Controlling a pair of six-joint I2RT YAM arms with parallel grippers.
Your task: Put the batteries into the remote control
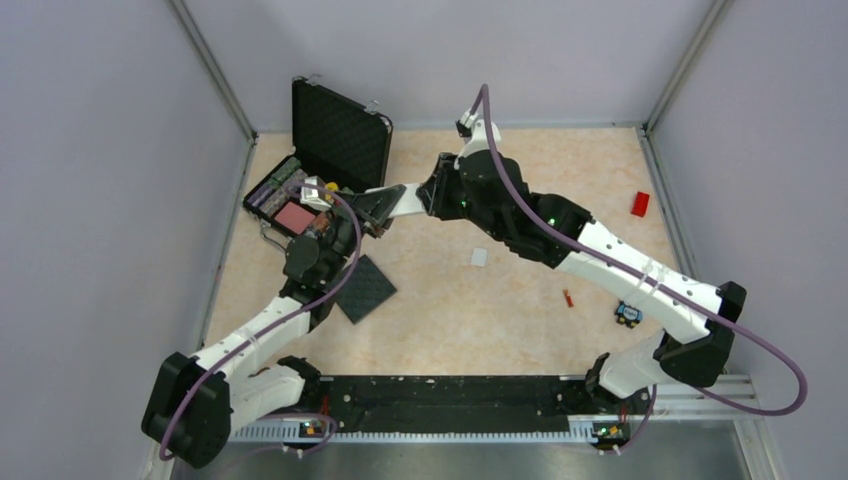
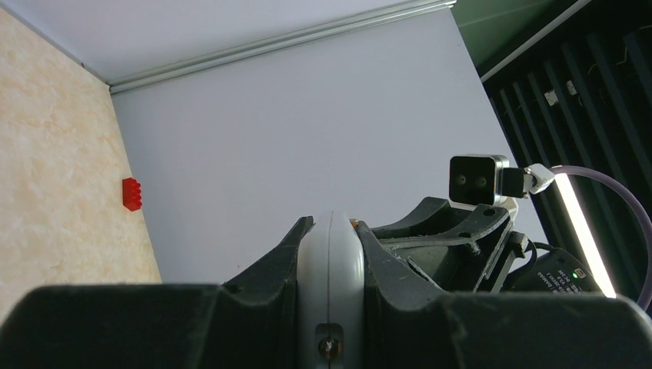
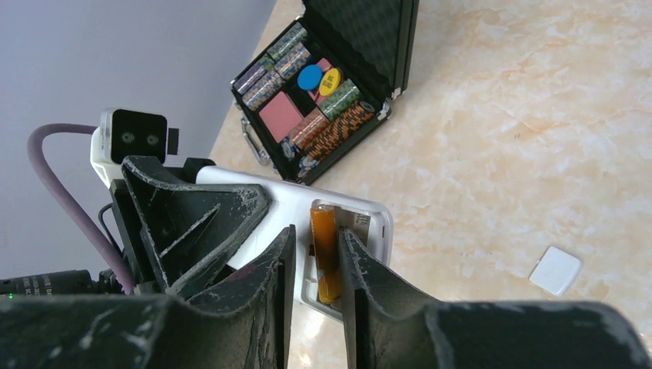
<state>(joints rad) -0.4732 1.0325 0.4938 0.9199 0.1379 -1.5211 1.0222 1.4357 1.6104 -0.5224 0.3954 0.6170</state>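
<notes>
My left gripper [image 2: 330,223] is shut on the white-grey remote control [image 2: 330,270], which it holds edge-on above the table. In the right wrist view the remote control [image 3: 300,201] shows its plain back with the battery slot uncovered. One orange battery [image 3: 325,257] lies in that slot. My right gripper [image 3: 317,231] is open around it, with a gap on the left finger's side. From above, both grippers meet at the remote control [image 1: 400,198]. A second battery [image 1: 568,298] lies on the table to the right.
An open black case [image 1: 340,140] of poker chips stands at the back left. A black square pad [image 1: 365,288] lies near the left arm. There is a small white cover [image 1: 479,257], a red block [image 1: 640,204] by the right wall and a small dark item [image 1: 628,314].
</notes>
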